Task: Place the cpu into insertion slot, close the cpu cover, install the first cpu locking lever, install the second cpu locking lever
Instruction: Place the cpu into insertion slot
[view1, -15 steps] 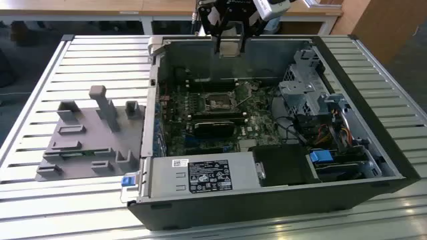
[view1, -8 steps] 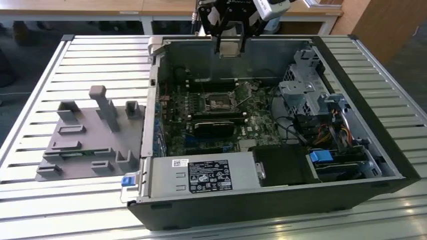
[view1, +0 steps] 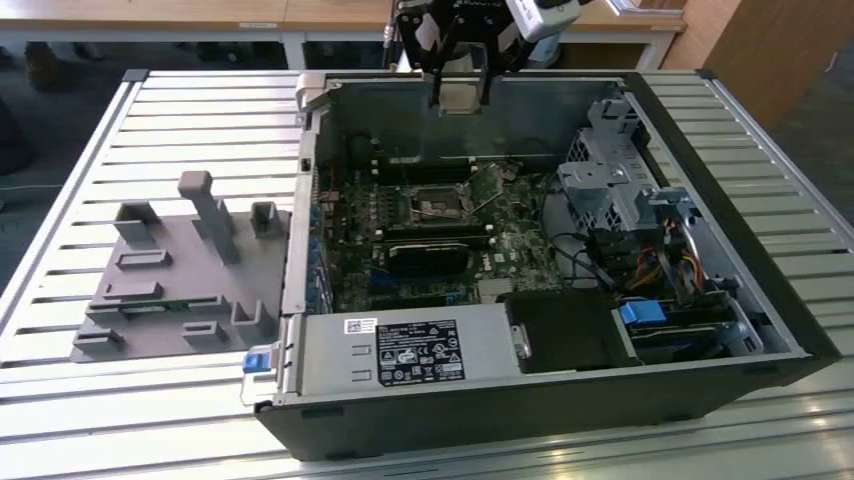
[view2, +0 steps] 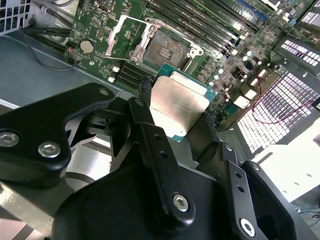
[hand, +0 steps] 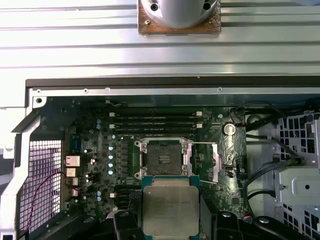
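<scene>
The socket (view1: 438, 203) sits bare at mid-board in the computer case (view1: 534, 410), its cover (hand: 216, 165) flipped open beside it. The claw (view1: 458, 100) grips the chip (hand: 170, 210) flat above the case's inside, so the socket lies about straight below.

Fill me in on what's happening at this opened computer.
The robot arm's gripper is shut on the cpu, gripping it by two opposite edges above the open computer case. The insertion slot on the motherboard is bare, with the cpu cover swung open beside it. The cpu is not yet seated; in both wrist views it hangs well above the slot.
</scene>
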